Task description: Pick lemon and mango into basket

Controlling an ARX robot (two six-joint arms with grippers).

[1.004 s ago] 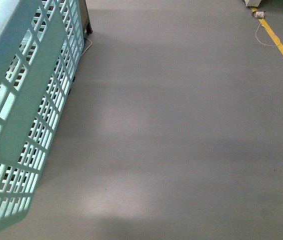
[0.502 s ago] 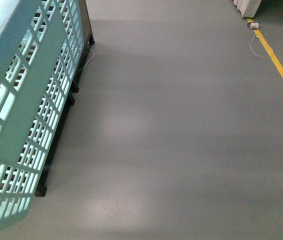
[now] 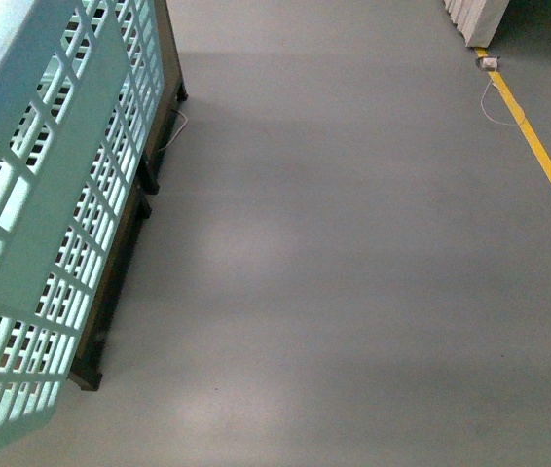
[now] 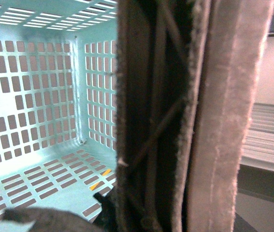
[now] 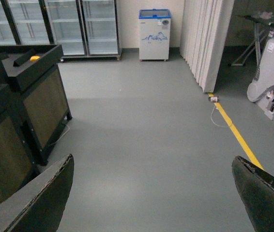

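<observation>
Front view: the light teal plastic basket with slotted grid walls [image 3: 42, 146] fills the left side of the frame. It sits very close to the lens and is tilted, its wall running from the upper left down to the lower left corner. Just behind it, along its right edge, I see a dark stand [image 3: 171, 58] on the plain grey floor [image 3: 353, 243]. A yellow painted line [image 3: 548, 165] crosses the floor at the right of the frame, well apart from the basket. No arm shows in this view.

Left wrist view: I am looking into the basket, at its slotted walls, one inner corner and the grid floor. A brown ribbed handle [image 4: 224, 121] stands right against the lens and hides much of the picture. Only a blurred dark shape [image 4: 35, 217] shows in front of the basket floor. I cannot tell whether the left hand is spread or pressed together.

Right wrist view: the right hand [image 5: 152, 164] is spread wide, its two dark fingers [image 5: 40, 198] far apart, with only bare floor between them. Beyond it stand dark display stands, and a small yellow object [image 5: 34, 58] lies on one of them; it is too small for me to tell which fruit it is. Glass-door fridges [image 5: 69, 24] and a white chest freezer with a blue lid [image 5: 154, 34] line the far wall.
</observation>
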